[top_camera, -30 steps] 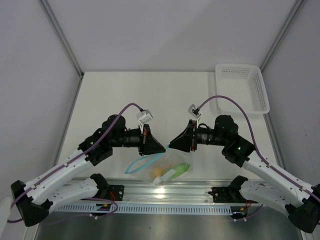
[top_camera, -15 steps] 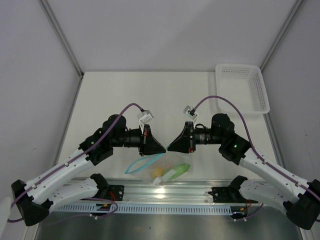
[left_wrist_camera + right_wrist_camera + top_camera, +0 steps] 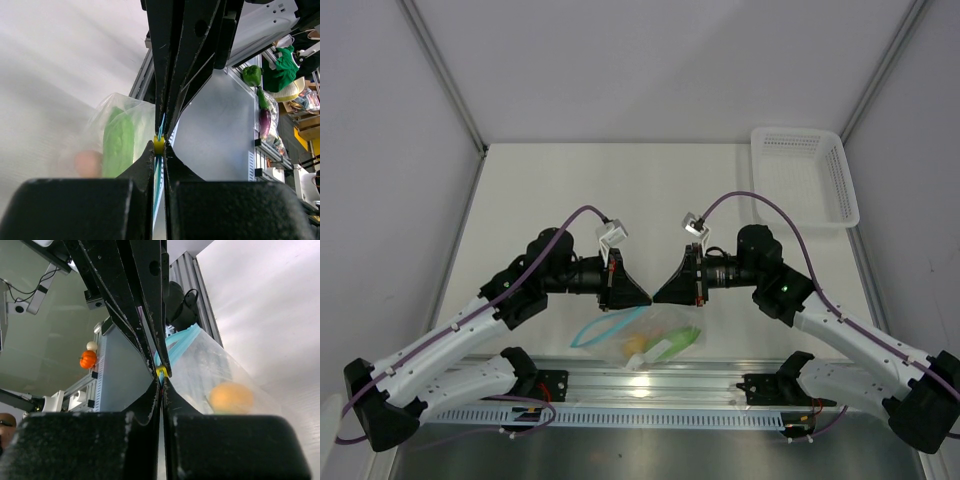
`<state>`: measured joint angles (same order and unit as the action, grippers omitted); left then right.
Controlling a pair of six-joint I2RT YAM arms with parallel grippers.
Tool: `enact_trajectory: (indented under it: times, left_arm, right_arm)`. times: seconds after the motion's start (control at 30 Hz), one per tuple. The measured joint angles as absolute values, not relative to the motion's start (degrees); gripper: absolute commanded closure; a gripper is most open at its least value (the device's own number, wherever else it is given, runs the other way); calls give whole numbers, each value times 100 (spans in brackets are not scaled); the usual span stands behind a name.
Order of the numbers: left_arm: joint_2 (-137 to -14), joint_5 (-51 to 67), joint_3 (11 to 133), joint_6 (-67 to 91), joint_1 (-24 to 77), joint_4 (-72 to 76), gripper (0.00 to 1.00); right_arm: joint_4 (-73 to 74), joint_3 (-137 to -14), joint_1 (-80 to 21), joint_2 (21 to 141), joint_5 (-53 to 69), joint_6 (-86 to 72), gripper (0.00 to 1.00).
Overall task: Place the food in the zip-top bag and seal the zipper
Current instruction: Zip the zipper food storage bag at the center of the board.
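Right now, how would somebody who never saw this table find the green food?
Find the white table, then the clear bag near its front edge, pinched by both arms' jaws. Two pieces sit inside; the green food is the long one on the right, not the round orange piece.

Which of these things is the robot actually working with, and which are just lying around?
In the job: clear zip-top bag, its teal zipper, orange food piece and green food piece inside it, left gripper and right gripper, both pinched on the zipper.

Lying about: white basket, far right corner.
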<state>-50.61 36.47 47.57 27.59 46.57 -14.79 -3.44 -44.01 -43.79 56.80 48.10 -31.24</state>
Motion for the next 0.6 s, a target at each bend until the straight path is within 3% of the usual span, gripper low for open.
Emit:
enact_trajectory:
  times: [0.6]
  left_arm:
    - [-5063, 3452, 4757, 2742, 4609, -1564, 99]
  right_arm:
    - [327, -4550, -4510, 5339, 3579, -2840, 100]
